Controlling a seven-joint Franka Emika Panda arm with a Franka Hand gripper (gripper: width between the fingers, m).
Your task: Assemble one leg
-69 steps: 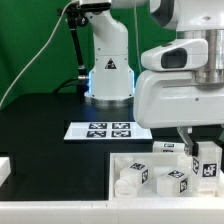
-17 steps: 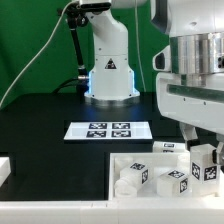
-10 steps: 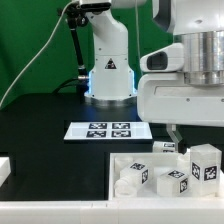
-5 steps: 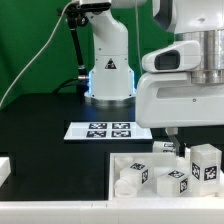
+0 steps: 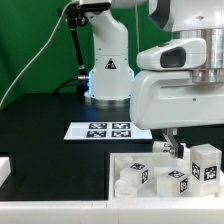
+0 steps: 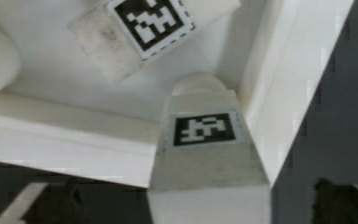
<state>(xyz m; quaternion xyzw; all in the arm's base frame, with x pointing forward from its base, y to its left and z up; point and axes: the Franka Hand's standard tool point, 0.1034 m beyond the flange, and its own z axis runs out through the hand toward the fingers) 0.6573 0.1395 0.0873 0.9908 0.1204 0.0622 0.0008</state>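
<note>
Several white legs with tags lie in the white tray [image 5: 118, 160]. One leg [image 5: 207, 164] stands upright at the tray's right end, free of the gripper. My gripper [image 5: 172, 146] is around this upright leg. In the wrist view my gripper [image 6: 185, 203] is open, with a tagged leg [image 6: 202, 130] standing upright between the two dark fingers [image 6: 23, 201]. I see no finger touching it. Another tagged leg [image 6: 149, 25] lies beyond it on the tray floor [image 6: 51, 100].
The marker board [image 5: 108, 130] lies on the black table left of the gripper. The robot base [image 5: 108, 75] stands behind it. A white part [image 5: 4, 170] sits at the exterior view's left edge. Two more legs [image 5: 133, 177] [image 5: 170, 183] lie in the tray.
The gripper let go of the upright leg at the tray's right end and stayed about where it was. It now sits open around that leg.
</note>
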